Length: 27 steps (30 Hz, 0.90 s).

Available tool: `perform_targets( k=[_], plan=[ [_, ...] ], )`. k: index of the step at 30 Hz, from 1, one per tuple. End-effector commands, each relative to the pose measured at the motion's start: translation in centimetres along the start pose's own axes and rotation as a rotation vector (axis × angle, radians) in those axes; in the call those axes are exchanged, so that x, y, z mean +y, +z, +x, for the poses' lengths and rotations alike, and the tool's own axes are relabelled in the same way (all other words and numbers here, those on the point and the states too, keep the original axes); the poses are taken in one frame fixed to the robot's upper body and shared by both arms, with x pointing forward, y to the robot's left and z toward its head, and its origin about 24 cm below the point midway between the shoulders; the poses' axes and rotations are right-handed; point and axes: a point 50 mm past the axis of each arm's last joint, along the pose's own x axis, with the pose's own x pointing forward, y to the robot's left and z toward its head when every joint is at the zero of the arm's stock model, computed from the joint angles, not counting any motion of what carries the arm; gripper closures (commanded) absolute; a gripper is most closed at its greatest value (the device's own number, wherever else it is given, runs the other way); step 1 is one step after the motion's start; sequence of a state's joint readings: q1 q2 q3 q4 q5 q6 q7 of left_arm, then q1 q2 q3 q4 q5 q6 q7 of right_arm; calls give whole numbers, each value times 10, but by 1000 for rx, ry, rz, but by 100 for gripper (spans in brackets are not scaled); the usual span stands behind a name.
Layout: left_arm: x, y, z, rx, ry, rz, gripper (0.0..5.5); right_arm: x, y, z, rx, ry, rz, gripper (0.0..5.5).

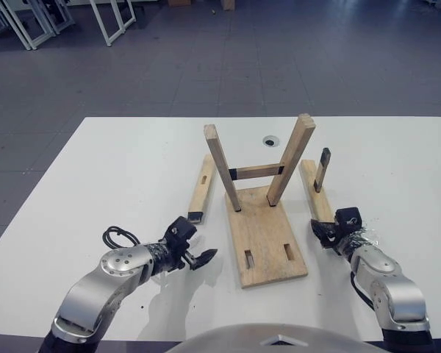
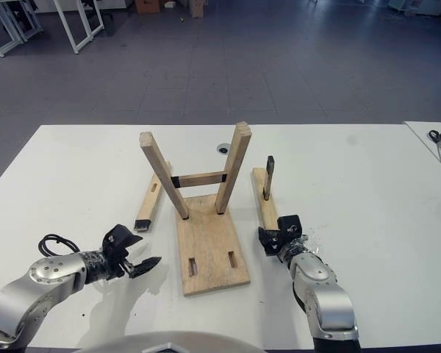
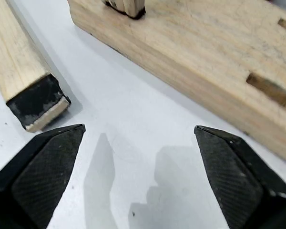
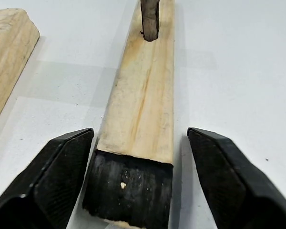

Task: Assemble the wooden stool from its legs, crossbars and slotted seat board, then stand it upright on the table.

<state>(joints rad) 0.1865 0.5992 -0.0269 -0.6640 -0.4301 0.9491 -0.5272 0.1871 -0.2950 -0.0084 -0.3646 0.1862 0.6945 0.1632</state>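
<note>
The slotted seat board point(image 1: 266, 235) lies flat mid-table. Two legs point(image 1: 222, 166) stand in its far slots, joined by a crossbar point(image 1: 258, 171). Its two near slots point(image 1: 268, 254) hold nothing. A loose leg point(image 1: 201, 187) lies to the left of the board. To the right lies another leg point(image 1: 314, 192) with a short crossbar point(image 1: 321, 168) standing up in it. My left gripper point(image 1: 198, 253) is open, low over the table beside the board's near left edge. My right gripper point(image 4: 133, 176) is open, its fingers on either side of the right leg's black-tipped near end point(image 4: 128, 188).
A round cable hole point(image 1: 270, 140) sits in the white table point(image 1: 117, 176) behind the stool. Scissors point(image 2: 439, 137) lie on a neighbouring table at the far right. Metal frames point(image 1: 29, 22) stand on the floor well behind.
</note>
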Motion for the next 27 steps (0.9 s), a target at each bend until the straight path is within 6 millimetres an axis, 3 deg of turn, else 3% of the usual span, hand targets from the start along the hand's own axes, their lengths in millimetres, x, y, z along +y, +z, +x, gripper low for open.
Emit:
perform_targets(
  k=[1,5,8,10,12,14,17,19,21,27],
  plan=[
    [5,25,-4,-136,19,-54,125,-4,-6,2,47,-33,-30,276],
    [11,36,-7,-211,33,-121,125,-14,6,7,3,-90,-55,340],
    [14,40,-9,-235,35,-142,125,-20,16,8,-52,-115,-48,348],
    [15,44,-13,-277,9,-175,125,-32,48,3,-217,-132,-19,348],
    [13,49,-20,-332,-79,-218,125,-46,95,-9,-434,-106,82,348],
    [10,55,-27,-395,-213,-264,125,-50,144,-28,-661,87,276,348],
    [9,62,-29,-426,-345,-309,125,-35,179,-57,-814,511,461,348],
    [5,70,-28,-460,-448,-340,125,-14,173,-77,-760,874,506,348],
    [-3,81,-24,-514,-568,-379,125,2,161,-86,-655,1090,502,348],
    [-6,120,-17,-660,-740,-536,125,36,155,-90,-459,1348,435,348]
  ],
)
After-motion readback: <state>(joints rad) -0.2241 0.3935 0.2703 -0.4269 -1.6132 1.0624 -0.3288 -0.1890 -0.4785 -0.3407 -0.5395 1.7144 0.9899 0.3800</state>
